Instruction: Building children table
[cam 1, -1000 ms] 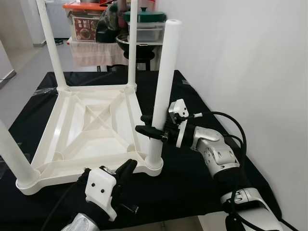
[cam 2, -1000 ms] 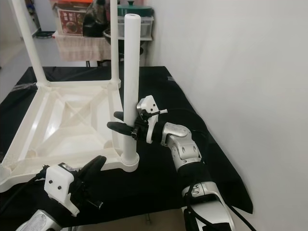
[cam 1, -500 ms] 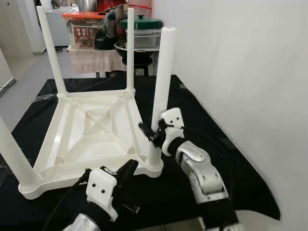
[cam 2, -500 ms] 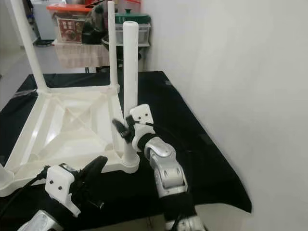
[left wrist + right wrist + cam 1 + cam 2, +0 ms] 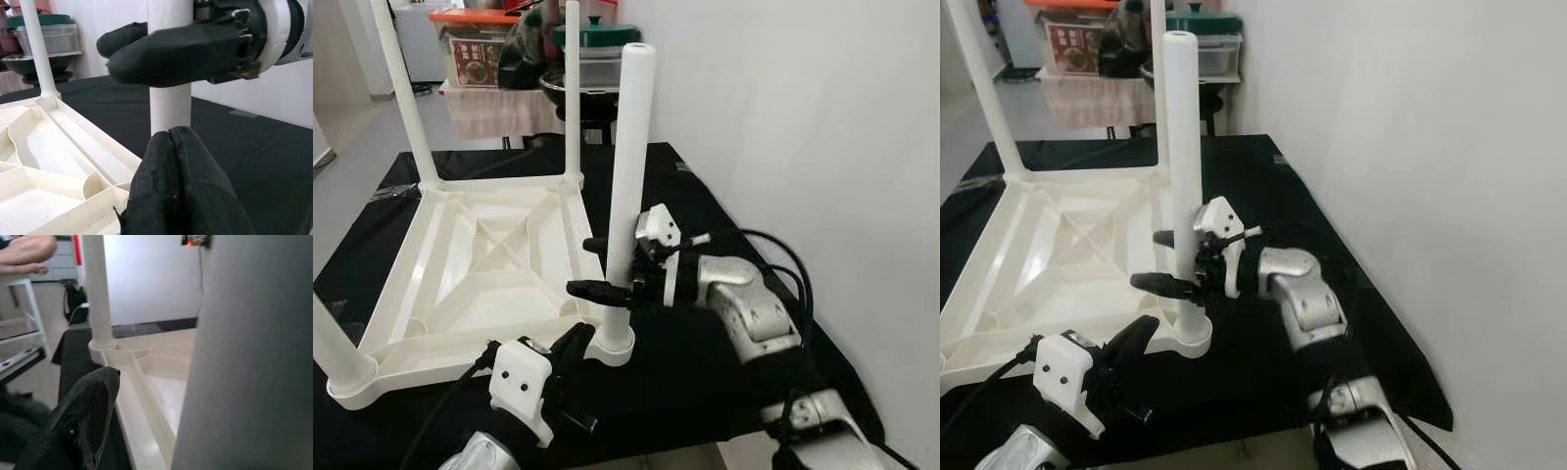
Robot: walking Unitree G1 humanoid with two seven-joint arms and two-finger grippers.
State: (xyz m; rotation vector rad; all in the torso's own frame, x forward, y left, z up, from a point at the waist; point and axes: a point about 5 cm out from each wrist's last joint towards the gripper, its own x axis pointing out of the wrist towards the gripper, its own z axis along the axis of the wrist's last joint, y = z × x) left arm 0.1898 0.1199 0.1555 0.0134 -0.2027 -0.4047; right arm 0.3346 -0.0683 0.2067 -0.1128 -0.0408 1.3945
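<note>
A white plastic children's table (image 5: 480,264) lies upside down on a black cloth (image 5: 705,196), with its legs pointing up. My right gripper (image 5: 607,266) is open around the near-right leg (image 5: 625,157) a little above its socket (image 5: 612,345). One black finger (image 5: 592,289) is in front of the leg and the other behind it. The left wrist view shows the same open fingers. My left gripper (image 5: 576,338) is shut on nothing and sits low at the front edge, its tips (image 5: 171,137) just short of that leg's base.
The white wall (image 5: 822,147) stands close along the right. Behind the cloth, a side table (image 5: 509,103) carries storage boxes and a lidded pot (image 5: 597,39). The other legs (image 5: 401,93) rise at the far and near left corners. Floor lies to the left.
The right gripper turned down and in toward the leg half a second ago. It is now level again and at about the same height on the leg. The left gripper stayed put. The camera shifted slightly.
</note>
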